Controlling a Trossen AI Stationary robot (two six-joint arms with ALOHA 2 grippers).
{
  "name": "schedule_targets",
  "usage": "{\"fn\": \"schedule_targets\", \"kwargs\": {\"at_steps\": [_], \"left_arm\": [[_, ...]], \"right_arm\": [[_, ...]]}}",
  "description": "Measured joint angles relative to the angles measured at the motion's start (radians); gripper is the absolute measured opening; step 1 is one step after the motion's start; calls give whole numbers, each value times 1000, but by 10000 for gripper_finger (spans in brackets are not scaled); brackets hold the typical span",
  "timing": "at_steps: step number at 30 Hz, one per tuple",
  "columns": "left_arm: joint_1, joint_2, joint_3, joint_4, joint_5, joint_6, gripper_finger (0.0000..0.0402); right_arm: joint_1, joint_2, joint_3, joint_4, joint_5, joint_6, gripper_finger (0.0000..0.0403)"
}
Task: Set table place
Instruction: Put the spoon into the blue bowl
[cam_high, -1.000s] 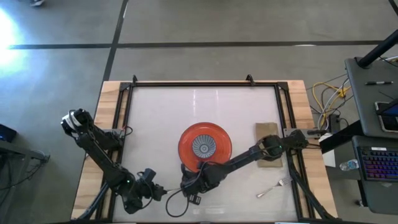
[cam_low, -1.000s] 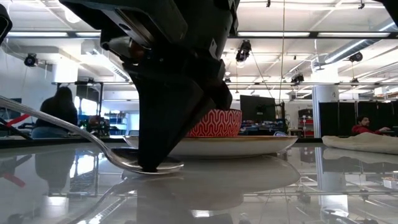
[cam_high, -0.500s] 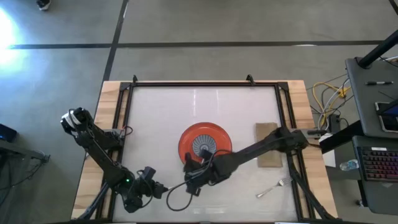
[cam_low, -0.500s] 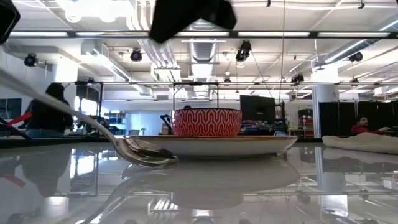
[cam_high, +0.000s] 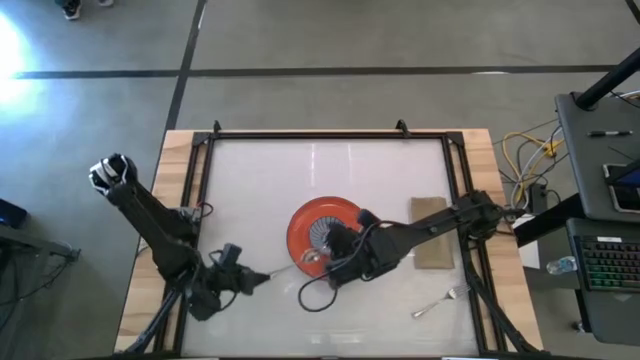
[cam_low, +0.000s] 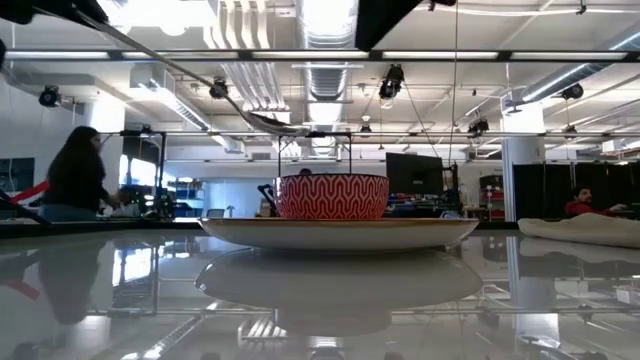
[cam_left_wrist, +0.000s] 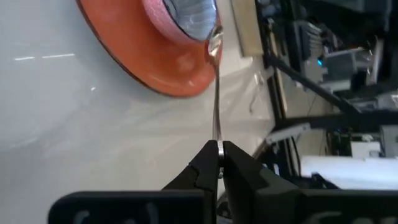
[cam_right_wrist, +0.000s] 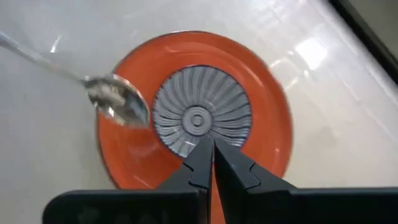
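An orange plate (cam_high: 300, 232) sits on the white table (cam_high: 260, 190) with a red-patterned bowl (cam_high: 322, 234) on it; both show in the low view, plate (cam_low: 340, 232) and bowl (cam_low: 332, 196). My left gripper (cam_high: 255, 279), near the table's near left, is shut on a metal spoon (cam_high: 290, 266). The spoon's bowl end (cam_right_wrist: 118, 102) hovers over the plate's near left rim, above bowl height in the low view (cam_low: 270, 122). My right gripper (cam_right_wrist: 208, 152) is shut and empty, above the bowl. My left gripper pinches the spoon's thin handle (cam_left_wrist: 217, 138) between its two fingers, at the handle's free end. The fingers come nearly level from the table's left and lie along the handle. The spoon is lifted clear, reaching out over the plate's rim (cam_left_wrist: 186, 81).
A brown napkin (cam_high: 432, 245) lies right of the plate, and a fork (cam_high: 443, 298) lies near the table's near right corner. A black frame runs round the table top. A grey desk with a keyboard (cam_high: 610, 265) stands to the right. People sit in the room beyond (cam_low: 75, 180).
My right gripper has risen from the spoon's bowl end on the table and gone toward the far edge, over the bowl. My left gripper has lifted the spoon clear of the table and carried its bowl end over the plate's near left rim.
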Motion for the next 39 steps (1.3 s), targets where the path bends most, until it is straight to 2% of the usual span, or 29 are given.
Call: {"fn": "schedule_targets", "kwargs": {"at_steps": [7,14,21,26,32,39], "left_arm": [[119,-74,-7,-32,61,83,0],[280,-92,-10,-27,271,189,0],[429,-108,-9,2,406,260,0],[519,-106,-9,1,509,285,0],[580,-68,-10,6,602,299,0],[628,14,-11,135,661,331,0]], "right_arm": [[38,-197,-150,11,81,149,8],[76,-395,-374,104,145,295,8],[111,-509,-576,231,189,413,8],[135,-522,-652,298,190,447,8],[152,-510,-672,316,190,465,9],[152,-505,-672,317,191,464,8]]}}
